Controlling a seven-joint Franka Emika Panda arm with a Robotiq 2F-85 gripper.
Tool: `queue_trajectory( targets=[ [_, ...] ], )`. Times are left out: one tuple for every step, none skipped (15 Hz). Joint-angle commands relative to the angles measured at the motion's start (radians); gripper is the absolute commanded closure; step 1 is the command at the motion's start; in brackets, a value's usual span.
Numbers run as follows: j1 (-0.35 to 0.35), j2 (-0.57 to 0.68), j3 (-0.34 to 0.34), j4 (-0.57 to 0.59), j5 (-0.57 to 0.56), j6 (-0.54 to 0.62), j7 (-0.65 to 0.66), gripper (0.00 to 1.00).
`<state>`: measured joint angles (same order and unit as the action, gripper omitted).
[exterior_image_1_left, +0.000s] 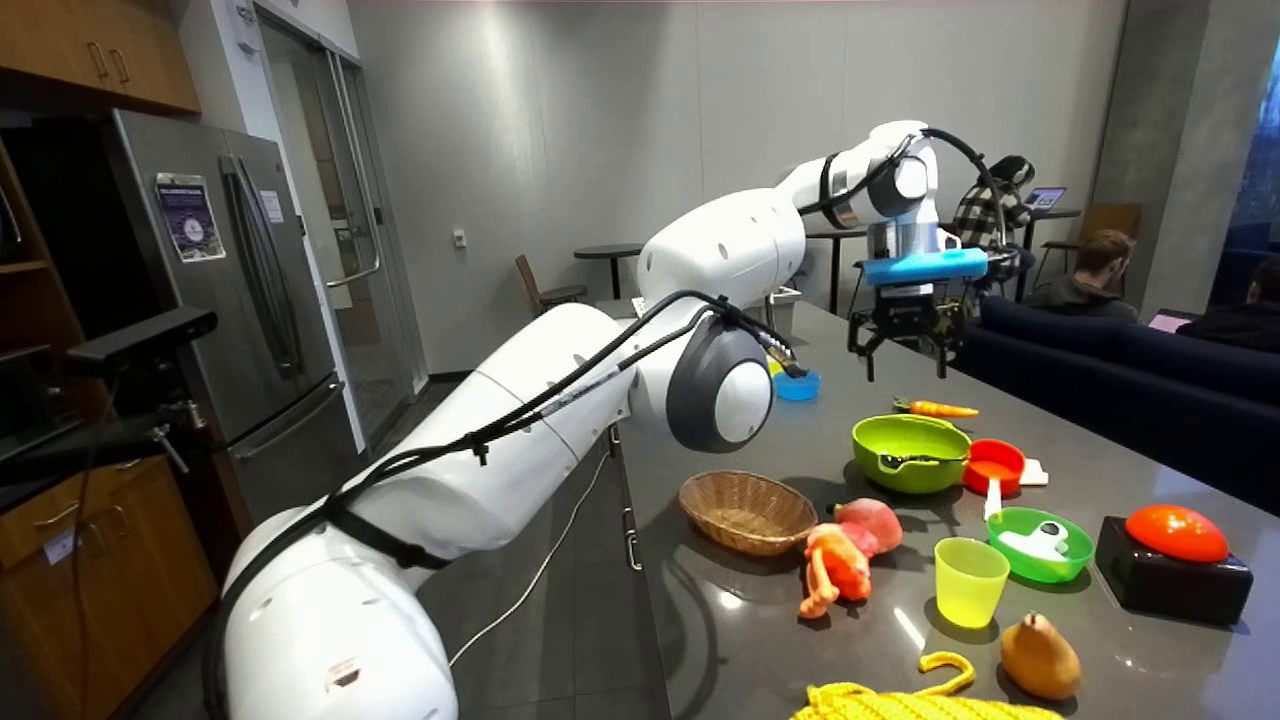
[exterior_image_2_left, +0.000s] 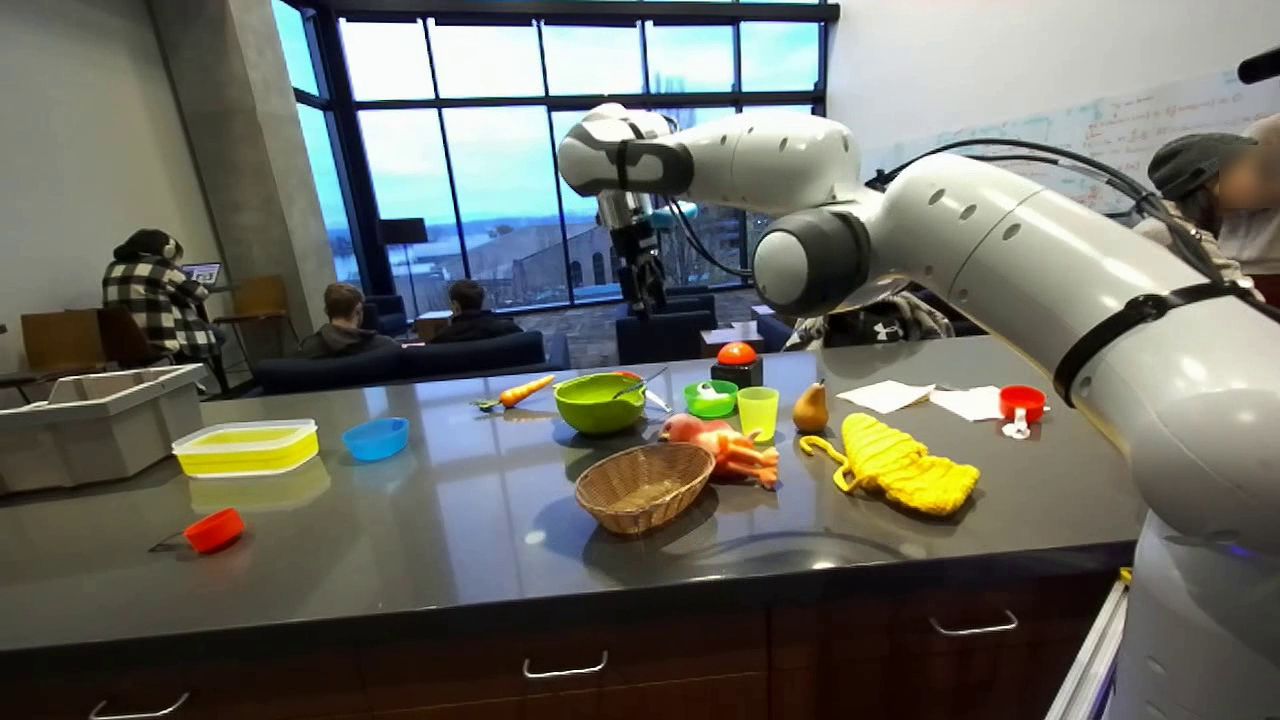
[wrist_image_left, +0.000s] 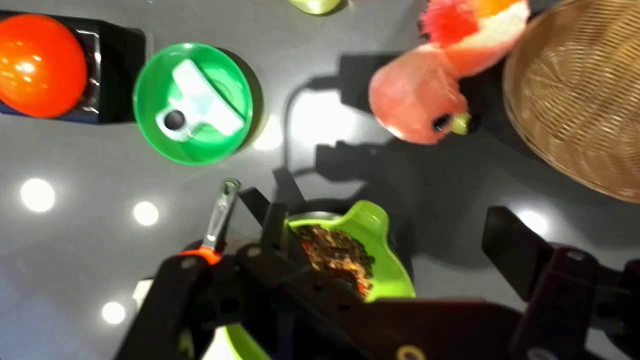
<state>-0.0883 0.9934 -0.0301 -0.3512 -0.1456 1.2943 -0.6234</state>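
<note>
My gripper (exterior_image_1_left: 906, 372) is open and empty, raised above the counter; it also shows in an exterior view (exterior_image_2_left: 645, 300) and the wrist view (wrist_image_left: 387, 232). It is nearest to a lime green bowl (exterior_image_1_left: 885, 467), below it and apart. In the wrist view, the bowl (wrist_image_left: 371, 230) holds dark brown bits (wrist_image_left: 335, 247) with red and orange flecks; my left finger hides part of it. A dark utensil (exterior_image_1_left: 925, 459) lies across the bowl. A red cup (exterior_image_1_left: 1012, 462) with a pale handle stands beside it. A pink-orange plush bird (wrist_image_left: 415, 95) lies against a wicker basket (wrist_image_left: 590, 100).
A green dish (exterior_image_1_left: 1045, 570) holds a white clip (exterior_image_1_left: 1045, 540). Around it are a red button on a black box (exterior_image_1_left: 1178, 533), a yellow cup (exterior_image_1_left: 970, 585) and a pear (exterior_image_1_left: 1040, 658). A carrot (exterior_image_2_left: 525, 392), blue bowl (exterior_image_2_left: 375, 440) and grey bin (exterior_image_2_left: 110, 430) stand farther along.
</note>
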Motion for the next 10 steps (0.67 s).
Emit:
queue_trajectory(
  targets=[
    [-0.004,-0.044,0.095,0.000,0.121,-0.093,0.019,0.00],
    [-0.008,-0.050,0.120,0.000,0.157,-0.129,0.021,0.00],
    [-0.016,-0.051,0.144,0.000,0.195,-0.163,0.040,0.00],
    [-0.021,-0.051,0.163,0.000,0.229,-0.210,0.062,0.00],
    [-0.024,-0.046,0.182,-0.001,0.262,-0.247,0.084,0.00],
    [-0.029,-0.039,0.199,-0.002,0.296,-0.285,0.110,0.00],
    [-0.035,-0.036,0.218,-0.005,0.334,-0.321,0.135,0.00],
    [-0.042,-0.033,0.234,-0.008,0.371,-0.356,0.171,0.00],
    [-0.049,-0.030,0.247,-0.011,0.411,-0.384,0.225,0.00],
    [-0.047,-0.046,0.238,-0.039,0.420,-0.348,0.277,0.00]
  ],
)
